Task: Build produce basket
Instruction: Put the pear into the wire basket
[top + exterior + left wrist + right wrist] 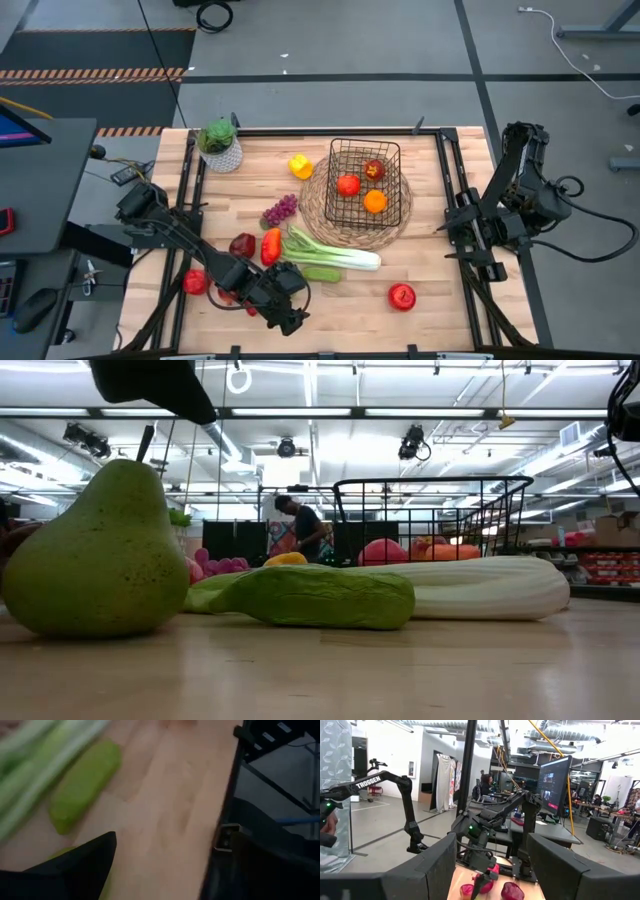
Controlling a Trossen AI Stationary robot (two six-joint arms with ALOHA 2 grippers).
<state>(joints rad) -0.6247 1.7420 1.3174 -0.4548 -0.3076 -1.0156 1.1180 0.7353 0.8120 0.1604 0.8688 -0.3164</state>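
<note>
The left gripper (290,312) hangs over the near edge of the tabletop (430,280), left of centre, jaws spread and holding nothing. The right gripper (483,262) waits raised at the right edge, its fingers parted and empty too.

The basket (365,183) sits on a round woven mat (318,205) toward the far right of the tabletop, and three round fruits (348,185) are already inside. Plenty still lies loose: a leek (335,252) and a green cucumber (322,273) at mid-table, red peppers (243,245) beside them, purple grapes (280,210), a yellow pepper (299,165) near the far edge, and an apple (402,296) toward the near right.

The next pick looks to belong to the left arm. My call: the pear (95,555) right beneath it, so it should come down square, straddle the widest part and close gently, since a rounded fruit may roll.

Here is the catch: from above, the arm hides that pear completely. The table-level camera shows it big and green close by, with the cucumber and leek lying behind it. The left wrist camera gives the cucumber and only a green sliver past the finger (80,870). The right wrist camera sees across to the left arm, with red produce below it.
</note>
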